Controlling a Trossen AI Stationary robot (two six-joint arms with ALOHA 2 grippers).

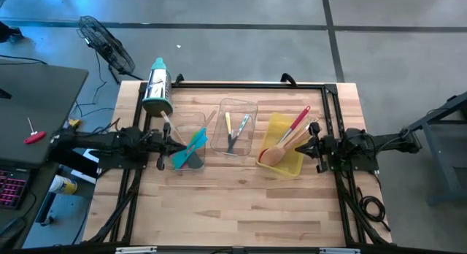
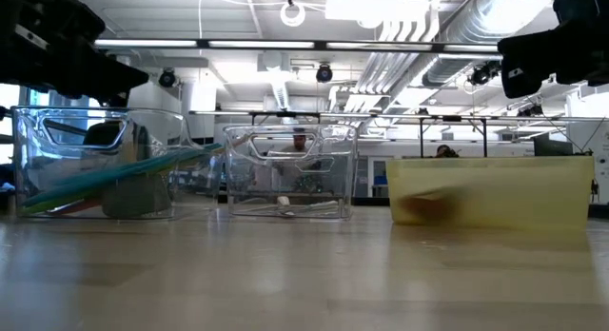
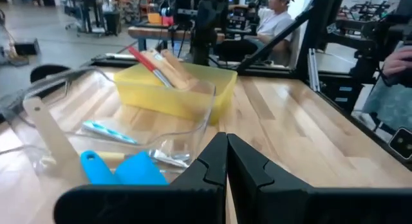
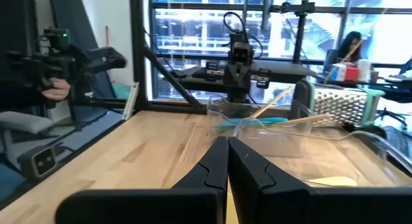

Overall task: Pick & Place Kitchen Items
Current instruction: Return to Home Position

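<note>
The left gripper (image 3: 226, 139) was pressed fully closed on nothing, and so was the right gripper (image 4: 227, 141) (both hung raised beside the bins). Just ahead of the left fingers, the teal spatulas (image 1: 191, 147) lay crossed in a clear bin (image 1: 186, 117), long axes slanting. Before the right gripper, the wooden spoon (image 1: 273, 153) lay in the yellow bin (image 1: 292, 166), bowl away and handle angled back toward it. All looked light. The silicone blades would likely flex, so the stiff handles suit gripping.
</note>
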